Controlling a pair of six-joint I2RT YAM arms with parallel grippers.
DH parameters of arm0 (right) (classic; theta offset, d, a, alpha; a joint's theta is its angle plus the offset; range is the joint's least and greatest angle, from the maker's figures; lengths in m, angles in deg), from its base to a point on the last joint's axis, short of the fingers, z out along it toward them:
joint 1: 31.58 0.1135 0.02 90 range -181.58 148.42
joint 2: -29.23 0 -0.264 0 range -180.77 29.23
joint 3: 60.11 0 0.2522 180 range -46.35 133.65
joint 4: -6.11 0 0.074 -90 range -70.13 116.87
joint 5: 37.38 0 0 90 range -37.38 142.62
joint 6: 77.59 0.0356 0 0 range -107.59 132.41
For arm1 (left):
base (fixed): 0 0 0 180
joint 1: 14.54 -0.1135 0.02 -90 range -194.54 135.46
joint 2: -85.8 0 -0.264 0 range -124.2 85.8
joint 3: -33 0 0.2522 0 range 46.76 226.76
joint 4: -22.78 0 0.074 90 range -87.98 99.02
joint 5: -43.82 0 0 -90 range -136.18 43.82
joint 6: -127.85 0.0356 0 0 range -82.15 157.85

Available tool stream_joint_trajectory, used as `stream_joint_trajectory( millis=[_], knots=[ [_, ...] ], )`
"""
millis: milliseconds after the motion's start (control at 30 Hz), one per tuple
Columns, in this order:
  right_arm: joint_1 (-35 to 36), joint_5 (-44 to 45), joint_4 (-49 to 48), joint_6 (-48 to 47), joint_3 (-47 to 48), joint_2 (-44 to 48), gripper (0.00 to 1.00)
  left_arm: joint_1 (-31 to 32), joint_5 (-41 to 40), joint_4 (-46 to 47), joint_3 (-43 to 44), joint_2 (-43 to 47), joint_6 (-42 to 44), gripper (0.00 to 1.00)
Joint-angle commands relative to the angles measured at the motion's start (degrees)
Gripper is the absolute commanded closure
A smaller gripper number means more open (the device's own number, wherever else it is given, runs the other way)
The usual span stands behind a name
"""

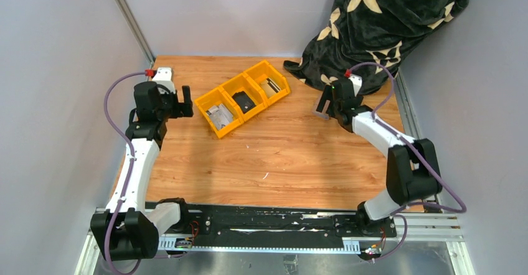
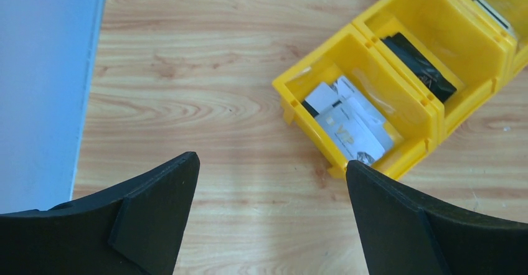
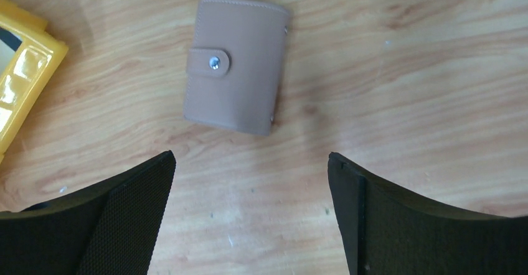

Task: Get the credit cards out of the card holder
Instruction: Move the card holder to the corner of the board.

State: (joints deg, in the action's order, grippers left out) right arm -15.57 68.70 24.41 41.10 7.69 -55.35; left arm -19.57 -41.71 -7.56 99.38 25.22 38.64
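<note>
Tan holder (image 3: 236,66) lies flat on the bench (image 1: 280,157), upper centre of the right wrist view. Its snap tab is fastened, so no cards show inside and it probably needs unsnapping first. Right fingers (image 1: 323,106) are spread wide and empty, with the holder just ahead of the gap, which looks staged for a pick. Left fingers (image 1: 185,99) are also apart and empty over bare bench, with the yellow bin (image 2: 281,87) upper right in that view. Whitish cards (image 2: 348,125) sit loose in its nearest compartment, likely sorted there. A black wallet (image 2: 420,66) is in the next one.
</note>
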Motion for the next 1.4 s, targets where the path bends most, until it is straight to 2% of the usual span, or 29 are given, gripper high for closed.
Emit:
stream_joint_trajectory(
  millis=[0,300,767,933,1067,1367],
  knots=[
    [1.0,2.3,3.0,-2.2,5.7,-7.4,0.04,-0.3,4.6,-4.9,1.2,0.5,-0.4,0.00],
    [1.3,6.5,5.2,-4.1,14.9,-19.4,0.03,-0.3,9.3,-4.5,-1.2,0.9,0.9,0.00],
    [2.1,3.7,4.9,-5.3,22.6,-29.2,0.04,-0.3,10.8,-7.1,0.2,0.2,1.1,0.00],
    [2.4,3.1,4.3,-5.1,21.2,-29.1,0.07,-0.3,10.4,-7.5,0.5,1.1,1.1,0.00],
    [3.7,1.9,2.5,-6.0,18.8,-27.8,0.13,-0.3,9.9,-7.5,0.4,2.0,1.2,0.00],
    [7.8,0.7,-1.6,-5.8,9.3,-21.0,0.23,-0.3,8.1,-9.9,0.7,2.4,1.8,0.00]
  ],
)
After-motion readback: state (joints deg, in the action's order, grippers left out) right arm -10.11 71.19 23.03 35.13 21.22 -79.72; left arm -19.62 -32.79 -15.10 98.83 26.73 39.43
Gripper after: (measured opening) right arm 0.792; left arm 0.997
